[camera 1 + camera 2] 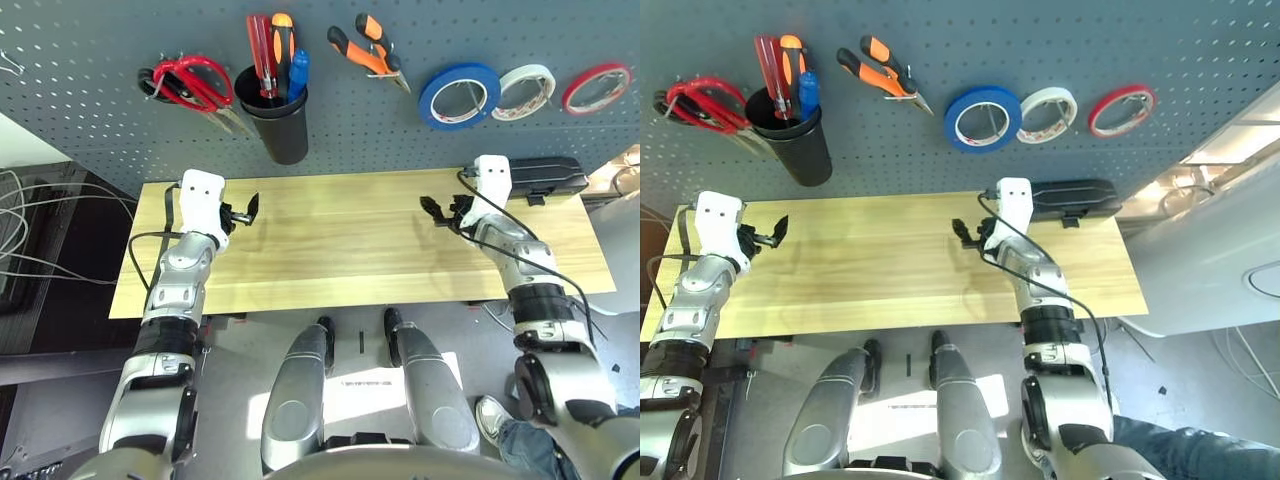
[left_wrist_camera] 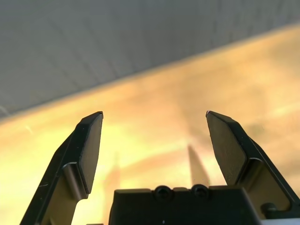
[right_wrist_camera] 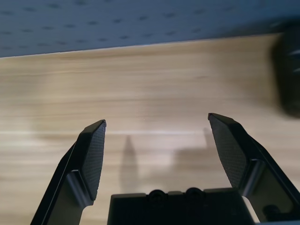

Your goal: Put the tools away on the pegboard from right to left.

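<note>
— Left claw (image 1: 250, 209) and right claw (image 1: 432, 208)?
— Both released, empty, low over the table (image 1: 340, 250).
— Tools?
— Up beyond, on the pegboard (image 1: 90, 40): tape (image 1: 458, 96), pliers (image 1: 366, 47), screwdriver (image 1: 297, 74), scissors (image 1: 193, 82).
— Risk?
— Probably little; reaching up again could unhook something.

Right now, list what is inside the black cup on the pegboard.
The black cup holds two red-handled tools, an orange-and-black-handled screwdriver and a small blue-handled screwdriver, handles up. Their shafts and tips are hidden by the cup wall, as is its bottom.
</note>
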Action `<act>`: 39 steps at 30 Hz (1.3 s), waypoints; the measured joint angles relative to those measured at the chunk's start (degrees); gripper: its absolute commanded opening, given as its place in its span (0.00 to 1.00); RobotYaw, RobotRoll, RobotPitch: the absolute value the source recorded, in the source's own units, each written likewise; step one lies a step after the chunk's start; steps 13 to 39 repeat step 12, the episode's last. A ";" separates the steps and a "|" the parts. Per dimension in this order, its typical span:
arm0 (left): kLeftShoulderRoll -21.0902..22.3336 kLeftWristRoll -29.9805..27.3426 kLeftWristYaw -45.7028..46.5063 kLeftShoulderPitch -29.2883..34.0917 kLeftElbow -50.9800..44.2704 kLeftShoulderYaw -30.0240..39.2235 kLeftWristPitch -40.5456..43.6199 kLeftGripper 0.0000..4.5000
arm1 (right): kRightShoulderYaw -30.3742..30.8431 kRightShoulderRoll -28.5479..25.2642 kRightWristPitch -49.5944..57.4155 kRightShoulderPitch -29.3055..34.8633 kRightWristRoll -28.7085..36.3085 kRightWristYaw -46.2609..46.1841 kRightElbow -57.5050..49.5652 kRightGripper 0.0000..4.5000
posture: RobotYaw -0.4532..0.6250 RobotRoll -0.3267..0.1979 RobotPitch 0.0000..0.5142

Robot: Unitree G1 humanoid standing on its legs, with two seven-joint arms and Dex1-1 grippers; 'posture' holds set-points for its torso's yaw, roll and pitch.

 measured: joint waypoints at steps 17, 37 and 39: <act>-2.34 3.57 4.74 -7.58 12.53 -2.00 1.29 0.99 | 0.36 -3.08 -16.37 -4.41 -4.41 0.32 18.66 1.00 | 0.49 0.62 0.64; -2.34 3.57 4.74 -7.58 12.53 -2.00 1.29 0.99 | 0.36 -3.08 -16.37 -4.41 -4.41 0.32 18.66 1.00 | 0.49 0.62 0.64; -2.34 3.57 4.74 -7.58 12.53 -2.00 1.29 0.99 | 0.36 -3.08 -16.37 -4.41 -4.41 0.32 18.66 1.00 | 0.49 0.62 0.64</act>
